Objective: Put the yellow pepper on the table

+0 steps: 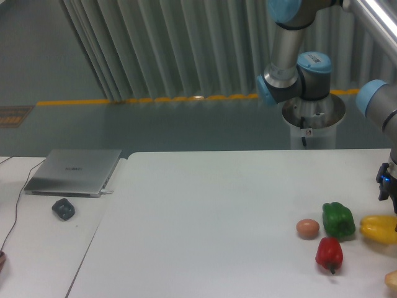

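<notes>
The glossy yellow pepper [379,228] lies low at the far right edge of the white table [217,205], just right of the green pepper and seemingly resting on the surface. My gripper [389,191] shows only as a dark body with a blue light directly above the pepper. The frame's right edge cuts off its fingers, so whether they still touch the pepper is hidden.
A green pepper [338,220], a red pepper [329,253] and a small brownish ball [307,228] sit close left of the yellow one. A pale rounded thing [391,280] peeks in at the bottom right. A laptop [74,171] and a dark mouse [63,208] lie on the smaller left surface.
</notes>
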Robot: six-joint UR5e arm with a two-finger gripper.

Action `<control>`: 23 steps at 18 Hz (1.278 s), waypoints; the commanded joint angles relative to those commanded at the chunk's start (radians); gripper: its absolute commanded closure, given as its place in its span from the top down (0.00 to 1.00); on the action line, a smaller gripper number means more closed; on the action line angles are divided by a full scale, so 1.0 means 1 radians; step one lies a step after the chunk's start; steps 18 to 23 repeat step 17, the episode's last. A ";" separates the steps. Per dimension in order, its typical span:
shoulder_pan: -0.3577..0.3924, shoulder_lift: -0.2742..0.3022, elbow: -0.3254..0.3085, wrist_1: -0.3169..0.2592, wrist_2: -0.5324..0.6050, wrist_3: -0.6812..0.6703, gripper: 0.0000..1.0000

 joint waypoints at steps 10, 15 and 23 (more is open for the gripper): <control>-0.017 0.031 -0.003 0.069 0.000 0.005 1.00; -0.012 0.032 -0.003 0.069 -0.002 0.012 1.00; -0.011 0.037 -0.003 0.069 -0.002 0.012 1.00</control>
